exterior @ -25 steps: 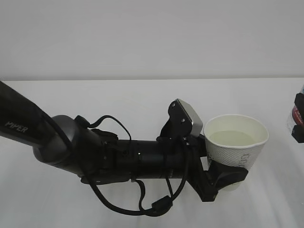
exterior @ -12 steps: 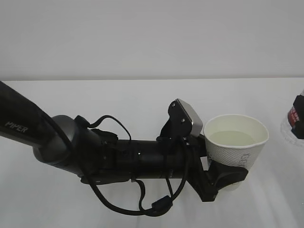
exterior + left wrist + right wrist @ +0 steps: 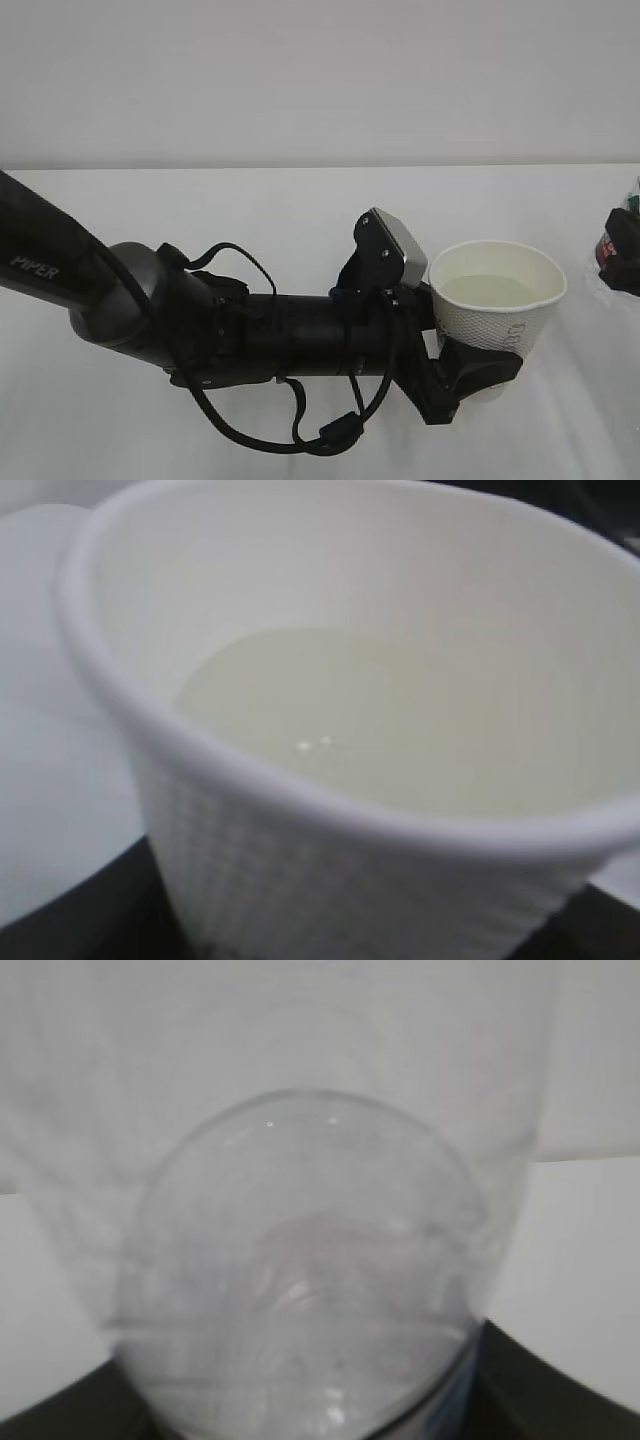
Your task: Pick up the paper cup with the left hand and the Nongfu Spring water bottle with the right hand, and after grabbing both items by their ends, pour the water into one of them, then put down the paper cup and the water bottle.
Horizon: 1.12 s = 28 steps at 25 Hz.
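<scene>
Nearest the camera, the left hand point(image 3: 200, 330) reaches from the left across the white worktop point(image 3: 250, 220), white "PIPER" lettering readable on its upper link. Its pincer point(image 3: 470, 375) is closed around the lower end of the paper cup point(image 3: 495, 305), the jaws spread to the cup's width, holding it upright near the right of the scene. Grey vertical lettering runs down the cup wall, too small to read.

The water point(image 3: 330, 730) lies pale and level, well below the rim, so the pouring looks done and the setting-down remains. A thin-walled cup like this is light but soft: squeezed hard it would buckle and spill, so the low grip near the stiffer base suits it, and it should be kept level.

Further right, at the frame edge, the right hand point(image 3: 625, 262) shows only in part, with the Nongfu Spring water bottle point(image 3: 300, 1270) in its grasp. The wrist view looks through clear ribbed plastic, which is slippery and crushable. A scrap of red label shows; no words are legible.
</scene>
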Tool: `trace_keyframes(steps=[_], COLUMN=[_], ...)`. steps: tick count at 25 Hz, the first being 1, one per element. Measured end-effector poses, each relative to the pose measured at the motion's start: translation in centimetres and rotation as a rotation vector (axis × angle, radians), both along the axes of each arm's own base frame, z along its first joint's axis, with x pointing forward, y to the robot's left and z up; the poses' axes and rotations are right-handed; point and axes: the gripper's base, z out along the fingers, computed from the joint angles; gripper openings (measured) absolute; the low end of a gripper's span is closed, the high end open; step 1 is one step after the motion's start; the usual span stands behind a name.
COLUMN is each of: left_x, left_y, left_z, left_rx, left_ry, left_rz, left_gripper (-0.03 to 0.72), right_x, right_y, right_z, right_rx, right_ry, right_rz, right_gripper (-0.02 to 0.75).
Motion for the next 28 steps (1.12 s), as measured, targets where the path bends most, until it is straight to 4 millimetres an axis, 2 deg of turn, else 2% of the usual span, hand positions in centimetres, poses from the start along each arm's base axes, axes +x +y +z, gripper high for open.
trace_keyframes(steps=[11,19,28], left_x=[-0.1,-0.1,0.1], left_y=[-0.1,-0.1,-0.1], left_z=[0.3,0.3,0.4], left_rx=[-0.031,-0.032,-0.041], left_ry=[-0.003,-0.003,0.004], left_rz=[-0.011,-0.011,0.008], left_gripper=[0.519,0.519,0.519], right_x=[3.5,5.8,9.3], right_y=[0.1,0.2,0.3], right_z=[-1.1,-2.7,-3.7], right_rx=[0.002,0.001,0.001], right_ry=[0.012,0.039,0.013], right_rz=[0.0,0.0,0.001], right_gripper=[0.401,0.401,0.401])
